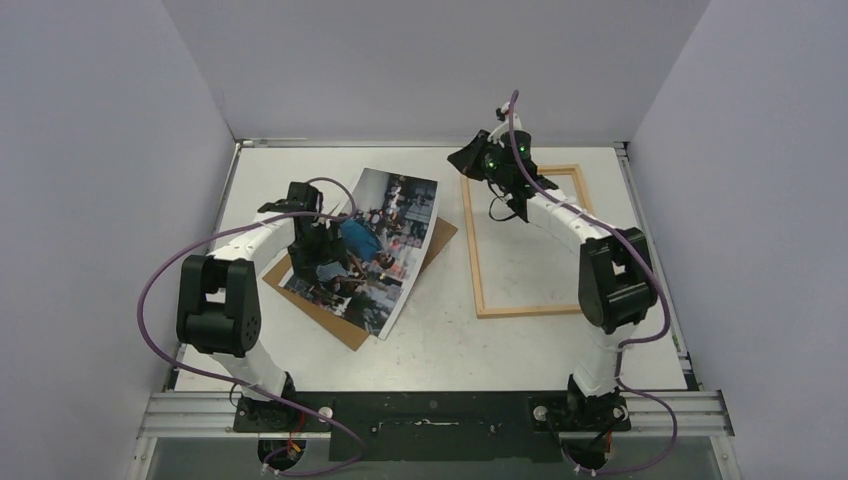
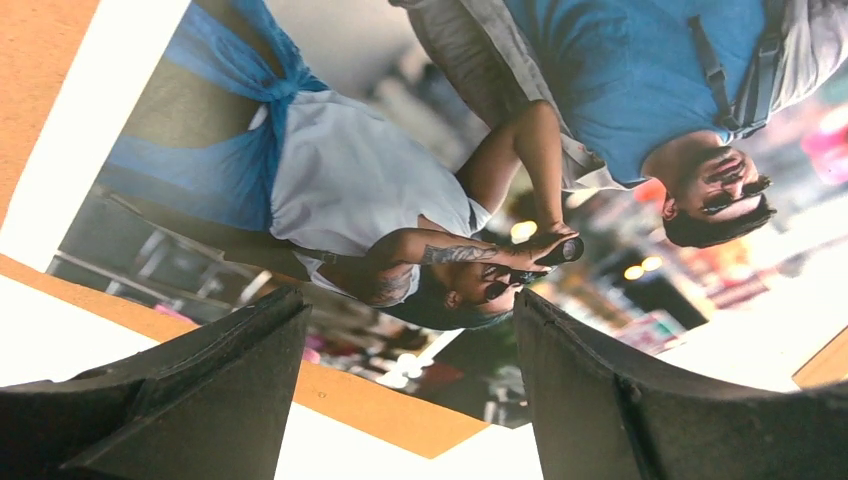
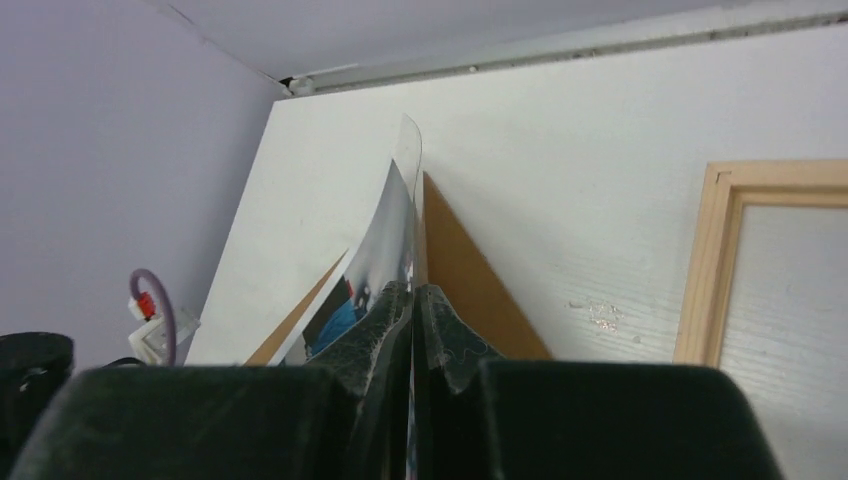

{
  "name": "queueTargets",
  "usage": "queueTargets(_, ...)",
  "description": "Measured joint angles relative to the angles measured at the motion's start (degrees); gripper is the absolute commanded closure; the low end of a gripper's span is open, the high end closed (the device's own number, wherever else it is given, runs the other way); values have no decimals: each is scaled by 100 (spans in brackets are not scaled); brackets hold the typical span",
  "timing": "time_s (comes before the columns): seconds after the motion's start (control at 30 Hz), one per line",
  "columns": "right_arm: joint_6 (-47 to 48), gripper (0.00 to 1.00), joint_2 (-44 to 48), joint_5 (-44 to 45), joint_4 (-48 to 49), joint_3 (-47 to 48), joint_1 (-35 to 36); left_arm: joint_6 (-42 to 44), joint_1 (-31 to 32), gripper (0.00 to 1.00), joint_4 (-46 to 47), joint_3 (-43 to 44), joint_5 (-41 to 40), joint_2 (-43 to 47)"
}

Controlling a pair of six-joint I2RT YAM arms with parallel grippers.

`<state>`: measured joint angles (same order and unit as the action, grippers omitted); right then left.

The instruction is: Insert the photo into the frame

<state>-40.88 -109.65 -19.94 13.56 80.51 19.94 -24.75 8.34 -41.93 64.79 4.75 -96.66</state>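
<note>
The photo [image 1: 400, 215] lies askew on the brown backing board [image 1: 441, 240], left of the frame [image 3: 705, 270]. The right end effector [image 3: 413, 300] is clenched in the air, clear of its edge, which bows upward. The left end effector [image 2: 412, 298] hovers above, released. The print looks light, slick and floppy, so edge grips probably suit it.

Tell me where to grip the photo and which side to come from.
Pinch the photo at its far right corner, which overhangs the brown backing board. Come in from the right, over the frame, closing from above and beneath the sheet. Being thin, it can only be pinched at an overhang. The right gripper is shut above and beyond that corner.
</note>
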Motion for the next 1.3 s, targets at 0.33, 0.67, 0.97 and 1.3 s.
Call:
queueTargets(0.33,994,100,1143,352,-1115,210,76,0,-197,32,175,-13,-116,0)
queueTargets(0.67,1738,100,1904,632,-1895,302,76,-17,-282,32,236,501,59,-264)
queueTargets(0.97,2328,100,2715,1106,-2380,490,74,-435,-262,28,330,1829,564,-863)
queueTargets(1.3,2839,100,3810,1427,-2496,710,72,-625,-151,13,581,3866,1565,-1137)
